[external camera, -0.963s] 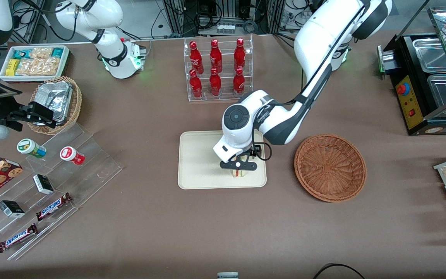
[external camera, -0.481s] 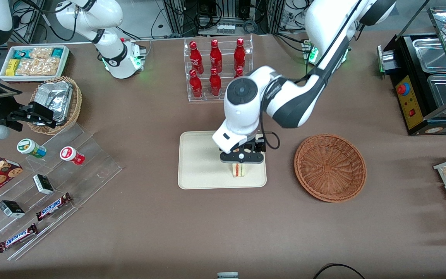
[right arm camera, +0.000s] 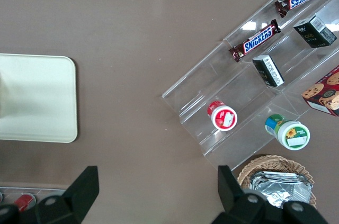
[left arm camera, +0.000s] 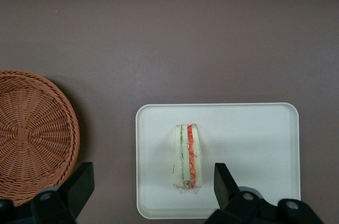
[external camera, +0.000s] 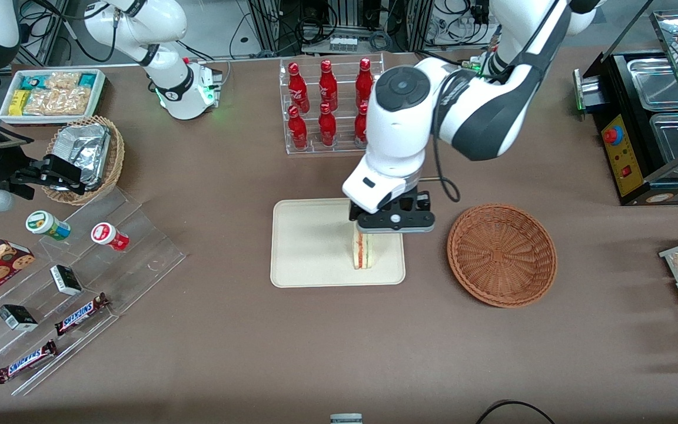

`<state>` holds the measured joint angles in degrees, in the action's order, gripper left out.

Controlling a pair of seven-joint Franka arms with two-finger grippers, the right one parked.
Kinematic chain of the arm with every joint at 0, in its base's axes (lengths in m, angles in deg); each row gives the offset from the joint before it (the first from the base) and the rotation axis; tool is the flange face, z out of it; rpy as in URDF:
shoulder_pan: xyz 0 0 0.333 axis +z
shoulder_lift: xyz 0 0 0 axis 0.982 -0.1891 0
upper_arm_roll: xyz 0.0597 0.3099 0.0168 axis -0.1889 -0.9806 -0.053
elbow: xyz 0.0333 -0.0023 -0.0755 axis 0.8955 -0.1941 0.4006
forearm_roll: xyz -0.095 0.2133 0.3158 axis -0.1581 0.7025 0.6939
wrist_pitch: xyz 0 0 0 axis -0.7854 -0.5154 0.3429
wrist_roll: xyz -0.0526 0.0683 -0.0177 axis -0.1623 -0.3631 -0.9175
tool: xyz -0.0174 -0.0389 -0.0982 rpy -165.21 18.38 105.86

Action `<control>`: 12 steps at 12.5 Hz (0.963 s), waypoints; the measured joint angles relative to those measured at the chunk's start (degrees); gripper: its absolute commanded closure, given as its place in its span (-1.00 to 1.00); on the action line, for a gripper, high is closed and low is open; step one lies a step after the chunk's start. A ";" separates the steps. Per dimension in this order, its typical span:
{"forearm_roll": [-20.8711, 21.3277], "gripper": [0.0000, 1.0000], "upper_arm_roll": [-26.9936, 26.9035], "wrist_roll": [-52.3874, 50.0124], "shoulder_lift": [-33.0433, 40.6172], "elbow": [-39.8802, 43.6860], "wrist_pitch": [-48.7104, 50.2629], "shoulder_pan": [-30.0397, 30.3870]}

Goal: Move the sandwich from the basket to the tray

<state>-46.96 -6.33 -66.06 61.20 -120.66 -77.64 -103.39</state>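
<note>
Two black fingers (left arm camera: pixel 79 184) stand spread wide and grasp nothing; we see them apart in the wrist view, with the sandwich (left arm camera: pixel 188 156) well below them. The gripper (external camera: pixel 396 222) hangs above the tray (external camera: pixel 303 241), over its edge nearest the basket (external camera: pixel 501 254), clear of the bread.

We find the sandwich standing on its crust on the tray, filling stripes of red and green facing up, toward the tray's basket-side end. The basket at about three o'clock from the tray in the front view holds nothing we can see. We judge the placing done and only the retreat left.

What could go wrong, we think: the wedge stands on a narrow edge, so a knock from a finger or a jolt to the tray could tip it flat. It also sits fairly close to the tray's rim, so a sideways sweep of the arm at low height could push it off.

Around all this, the brown tabletop (external camera: pixel 209 353) carries a clear rack of red bottles (external camera: pixel 330 106) at twelve o'clock from the tray, and a stepped clear display (external camera: pixel 80 282) with chocolate bars (external camera: pixel 80 314) and small pots at nine o'clock, toward the parked arm's end.
</note>
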 measured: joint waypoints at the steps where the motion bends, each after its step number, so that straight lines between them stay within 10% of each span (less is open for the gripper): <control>1: 0.02 -1.00 -0.06 0.00 0.49 0.11 0.02 0.74; 12: -6.25 -1.00 -0.22 17.76 9.66 0.77 11.78 17.02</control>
<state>-53.21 -6.55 -48.30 70.86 -119.89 -65.86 -86.38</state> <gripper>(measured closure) 0.000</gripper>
